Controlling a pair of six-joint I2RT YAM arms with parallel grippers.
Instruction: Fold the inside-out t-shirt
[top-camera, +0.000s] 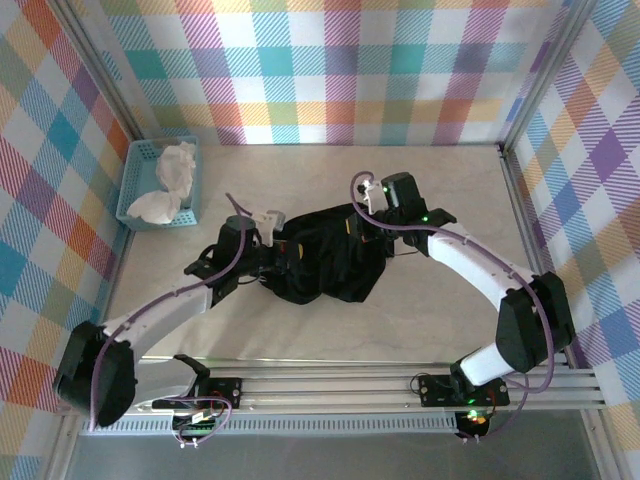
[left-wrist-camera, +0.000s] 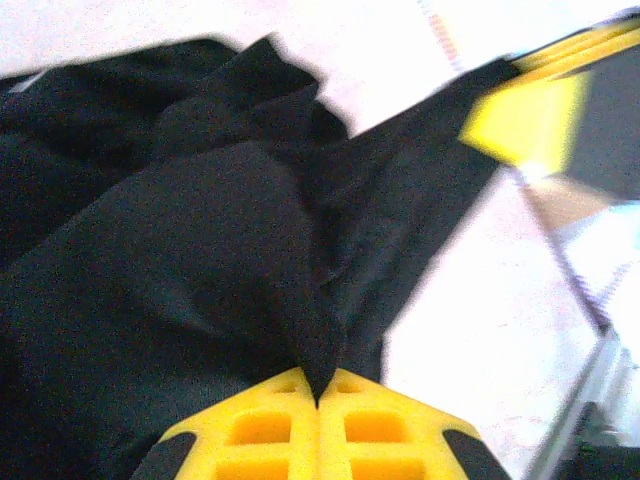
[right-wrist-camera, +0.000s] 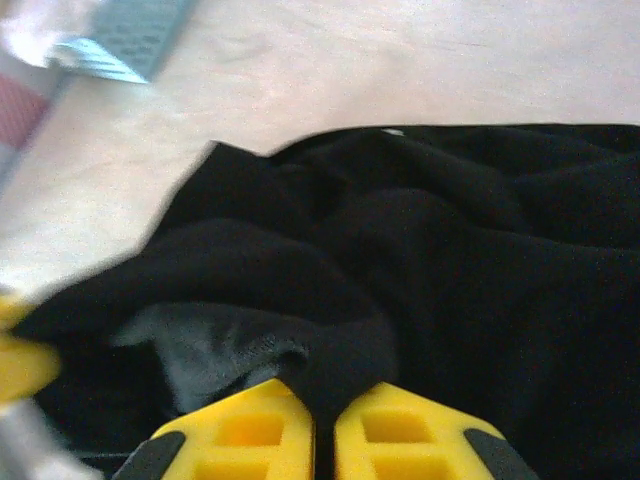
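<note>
Around me stand pastel plaid walls (top-camera: 350, 60) in pink, blue, yellow and purple, with metal posts (top-camera: 103, 85) at the far corners. My table (top-camera: 460, 190) is pale cream, faintly marbled and brightest along the far wall. A light-blue basket (top-camera: 128, 185) holding a white cloth (top-camera: 172, 178) sits in its far left corner.

The table (top-camera: 450, 320) bears the t-shirt (top-camera: 335, 272) and a basket (top-camera: 128, 185).
</note>
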